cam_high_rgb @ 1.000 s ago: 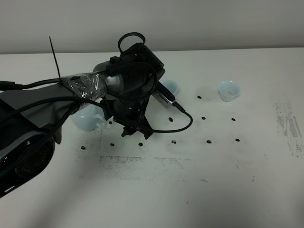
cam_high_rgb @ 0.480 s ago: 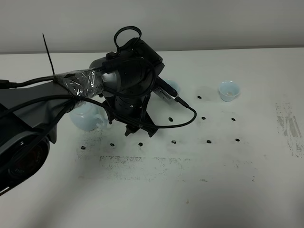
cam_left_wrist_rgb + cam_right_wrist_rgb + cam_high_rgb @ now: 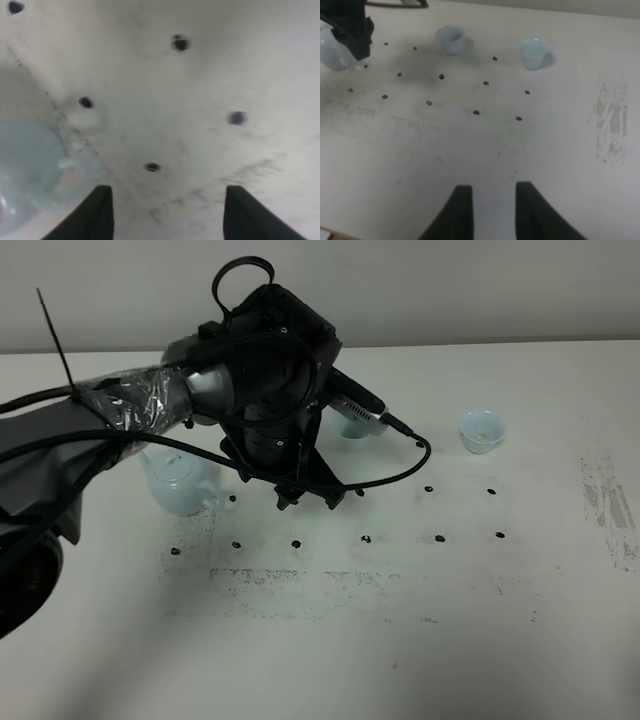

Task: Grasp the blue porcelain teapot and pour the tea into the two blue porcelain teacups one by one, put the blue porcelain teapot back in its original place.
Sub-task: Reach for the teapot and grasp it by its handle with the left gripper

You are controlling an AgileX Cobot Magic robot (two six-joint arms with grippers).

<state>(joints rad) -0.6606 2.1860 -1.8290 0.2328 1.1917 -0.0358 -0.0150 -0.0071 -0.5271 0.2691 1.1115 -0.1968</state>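
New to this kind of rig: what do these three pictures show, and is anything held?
It is a two-armed robot at a white table. The wide picture comes from a camera mounted high; the big black shape in it is the left arm. The other two come from a camera on each wrist. On the table stand a pale blue teapot, two small blue teacups and black dot marks. The left gripper is open near the teapot; the right gripper is mostly closed. Nothing is held.

Left claw (image 3: pixel 308 498) seemingly farther from teapot (image 3: pixel 178 480)
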